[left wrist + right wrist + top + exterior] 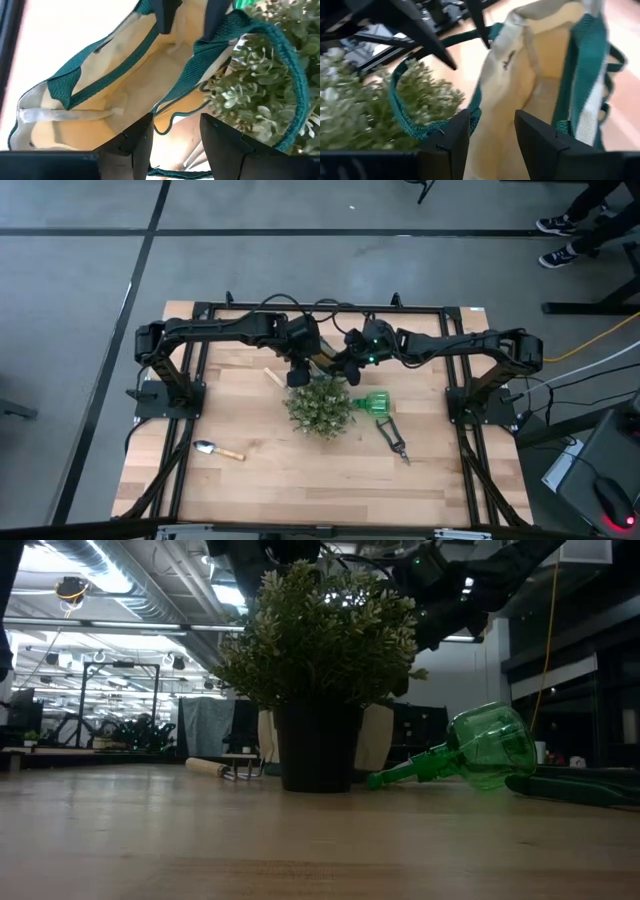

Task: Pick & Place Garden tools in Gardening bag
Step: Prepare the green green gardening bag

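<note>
Seen from above: gardening bag [320,367] standing open on the wooden surface [300,480], just at 12 o'clock of the potted plant [320,406] and pressed against its leaves. Cream inside, dark green trim, looped handles draped over the foliage.

Left tool [300,373] hanging over the bag's mouth, toward its 9 o'clock side. In the left wrist view, left tool [172,142] spread, fingers [137,145] apart, with a curl of green trim lying in the gap and nothing pinched.

Right tool [346,370] over the bag's 3 o'clock side, right tool [492,142] set across the cream wall of the bag [540,60]; cannot tell whether pressed on the fabric or merely around it.

Garden tools all out on the surface:
- bright green plastic tool [374,404] on its side at 3 o'clock of the plant, just beside it
- pruning shears [395,437] at 4 o'clock
- trowel [218,450] at 8 o'clock, well apart
- pale wooden-handled piece [272,377] at 10 o'clock, near the bag
</note>
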### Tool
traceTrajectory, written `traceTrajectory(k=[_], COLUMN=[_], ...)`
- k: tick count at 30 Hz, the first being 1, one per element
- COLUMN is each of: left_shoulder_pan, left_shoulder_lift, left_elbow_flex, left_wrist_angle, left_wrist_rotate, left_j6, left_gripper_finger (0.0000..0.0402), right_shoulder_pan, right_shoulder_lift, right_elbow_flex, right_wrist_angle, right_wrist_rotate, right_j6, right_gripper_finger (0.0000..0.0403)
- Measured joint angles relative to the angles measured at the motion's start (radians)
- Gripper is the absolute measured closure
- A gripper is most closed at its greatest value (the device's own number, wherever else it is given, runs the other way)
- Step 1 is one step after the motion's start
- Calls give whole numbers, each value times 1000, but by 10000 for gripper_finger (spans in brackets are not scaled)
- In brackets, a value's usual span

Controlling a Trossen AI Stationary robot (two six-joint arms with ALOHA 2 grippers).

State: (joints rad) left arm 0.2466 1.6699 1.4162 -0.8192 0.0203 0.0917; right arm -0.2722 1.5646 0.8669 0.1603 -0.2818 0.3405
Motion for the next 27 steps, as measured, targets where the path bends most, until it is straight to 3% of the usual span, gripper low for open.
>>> traceTrajectory(k=[12,22,27], left_shoulder_pan=[0,0,4], left_shoulder_lift=[0,29,36], left_elbow_flex=[0,0,0], left_wrist_angle=[0,99,143], left_wrist_rotate=[-107,-248,-259], left_j6=[0,-1,24], left_gripper_finger=[248,250,252], right_shoulder_pan=[-42,-76,-82], right_shoulder_lift=[0,0,0], right_elbow_flex=[0,0,0], right_wrist_angle=[-1,15,25], right_wrist_rotate=[155,185,176], right_j6=[-118,-149,-140], right_gripper_finger=[243,243,243])
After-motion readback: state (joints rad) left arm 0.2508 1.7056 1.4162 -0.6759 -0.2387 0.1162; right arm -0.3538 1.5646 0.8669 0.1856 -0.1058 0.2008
